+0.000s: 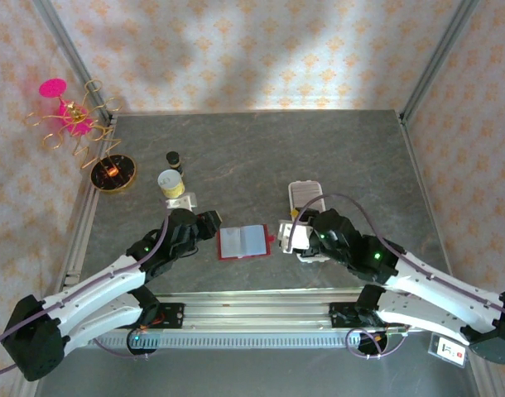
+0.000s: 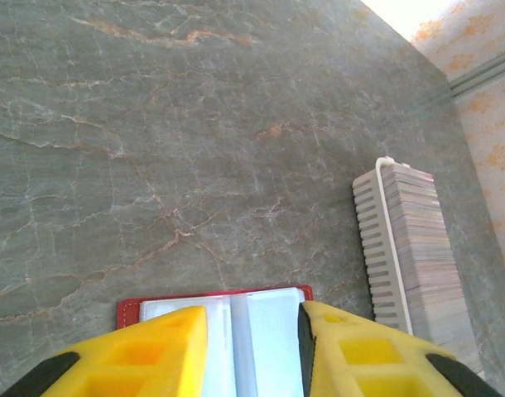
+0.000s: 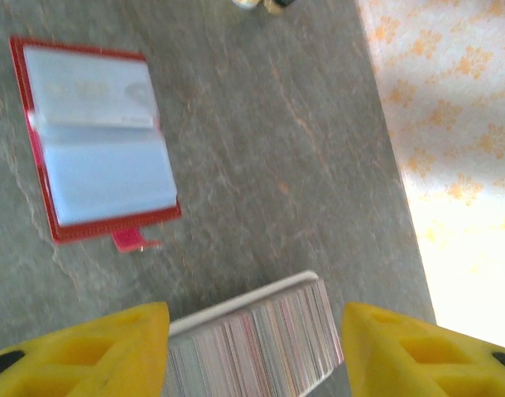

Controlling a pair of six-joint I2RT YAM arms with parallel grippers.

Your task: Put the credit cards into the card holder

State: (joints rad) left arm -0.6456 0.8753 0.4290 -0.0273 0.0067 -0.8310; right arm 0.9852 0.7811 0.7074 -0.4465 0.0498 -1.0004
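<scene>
Nearest, the left gripper - yellow fingers spread, one on either side of the fold of the card holder, pinching nothing; whether they touch it I cannot tell. The card holder lies open and flat on the grey table, pale pockets up, strap toward the right, between the two grippers. Right gripper is also spread wide and empty - the stack of credit cards sits between its fingers, on edge in a white rack, near the holder's right side. A small jar stands behind the left arm.
</scene>
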